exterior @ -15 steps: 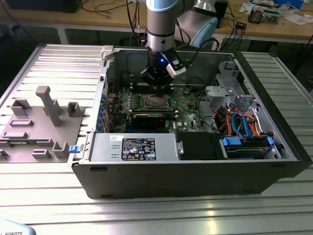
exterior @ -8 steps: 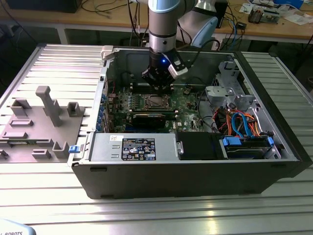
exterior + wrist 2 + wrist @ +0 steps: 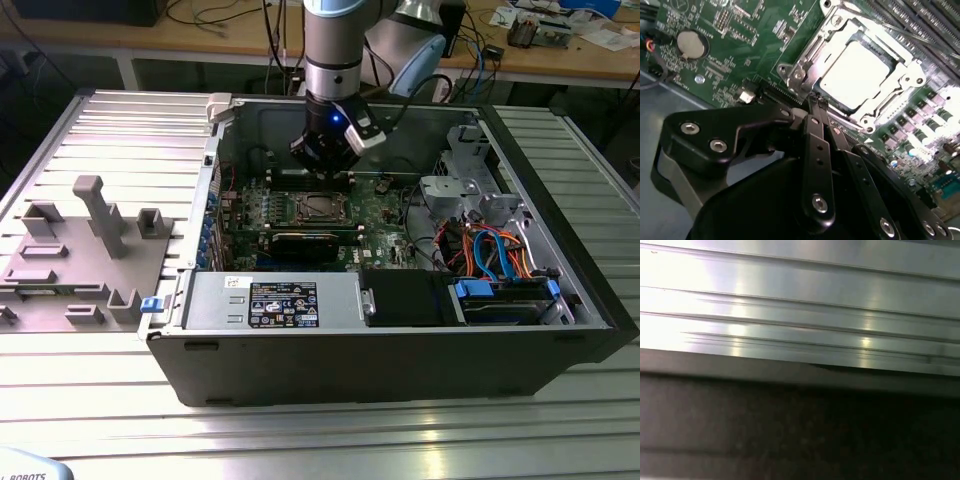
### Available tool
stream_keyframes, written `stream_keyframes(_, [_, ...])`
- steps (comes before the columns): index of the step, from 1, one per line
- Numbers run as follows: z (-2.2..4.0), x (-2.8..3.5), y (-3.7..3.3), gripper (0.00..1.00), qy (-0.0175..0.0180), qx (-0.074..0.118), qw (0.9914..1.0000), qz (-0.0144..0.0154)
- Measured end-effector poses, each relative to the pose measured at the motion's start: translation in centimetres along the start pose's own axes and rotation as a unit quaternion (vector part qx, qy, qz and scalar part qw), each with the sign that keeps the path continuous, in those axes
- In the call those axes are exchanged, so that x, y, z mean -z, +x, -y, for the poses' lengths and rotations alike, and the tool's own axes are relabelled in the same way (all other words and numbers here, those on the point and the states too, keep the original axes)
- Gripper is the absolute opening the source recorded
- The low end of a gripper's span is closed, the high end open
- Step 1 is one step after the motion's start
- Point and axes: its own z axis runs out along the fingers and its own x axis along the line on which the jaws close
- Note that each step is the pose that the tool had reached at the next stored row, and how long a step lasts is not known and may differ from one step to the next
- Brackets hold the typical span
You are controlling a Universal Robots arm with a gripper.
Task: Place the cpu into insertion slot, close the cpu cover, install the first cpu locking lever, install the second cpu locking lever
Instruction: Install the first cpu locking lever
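Gripper (image 3: pixel 328 158) and arm hang inside the open computer case (image 3: pixel 560 330) in the exterior view, just behind the socket (image 3: pixel 318 208) on the green board (image 3: pixel 375 205). That socket, the insertion slot of the task, lies near the middle of the board, ahead of the gripper and behind a long black card (image 3: pixel 305 244). A grey power supply box (image 3: pixel 270 302) sits along the case's near wall, and a grey parts holder (image 3: pixel 85 250) rests on the ribbed table (image 3: pixel 300 440) right beside the case, toward the exterior view's left.

Second wrist view: the gripper (image 3: pixel 816 103) has its fingers (image 3: pixel 812 127) pressed together into one narrow tip, pinching nothing. The tip stands at the edge of the cover (image 3: pixel 805 67), the silvery frame lying flat over the socket. The chip (image 3: pixel 856 73) is seated in the socket and shows bright grey through the cover's square window. A round coin battery (image 3: pixel 691 44) sits on the board well apart from the socket. Whether either locking lever is latched cannot be told.

First wrist view: ribbed metal (image 3: pixel 800 305) above a dark surface (image 3: pixel 800 430).

Risk, as a judgement: the tip is very close to the frame, so a sideways slip could scrape the board's small parts beside the socket; a push landing off the lever could bend the thin frame or load the chip unevenly.
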Motion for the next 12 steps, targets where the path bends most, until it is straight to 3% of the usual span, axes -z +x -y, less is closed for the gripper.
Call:
stream_keyframes(10, [2.97, -0.06, 0.28, 0.11, 0.0086, 0.000, 0.99996, -0.0008])
stream_keyframes(12, [3.07, -0.03, 0.29, 0.11, 0.0092, 0.000, 0.99996, -0.0009])
